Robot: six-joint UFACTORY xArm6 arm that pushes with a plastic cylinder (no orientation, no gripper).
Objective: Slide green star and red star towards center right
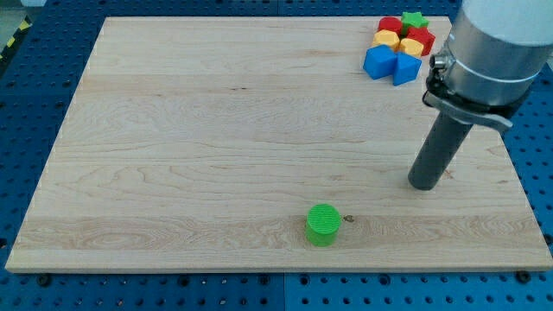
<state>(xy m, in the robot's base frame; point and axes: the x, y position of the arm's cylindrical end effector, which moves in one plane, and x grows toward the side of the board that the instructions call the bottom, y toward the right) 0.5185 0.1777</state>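
Observation:
The green star [416, 19] sits at the top of a tight cluster of blocks near the board's top right corner. Two red blocks lie beside it, one to its left [390, 24] and one just below it [424, 39]. The lower of them is the red star. My tip [423, 185] rests on the board at the centre right, well below the cluster and touching no block. The rod rises from it towards the view's top right.
The cluster also holds two yellow blocks [385, 39] [410, 47] and two blue blocks [378, 62] [406, 69] on its lower side. A green cylinder [322, 225] stands alone near the bottom edge of the wooden board [216, 130]. The arm's pale body [492, 52] overhangs the right edge.

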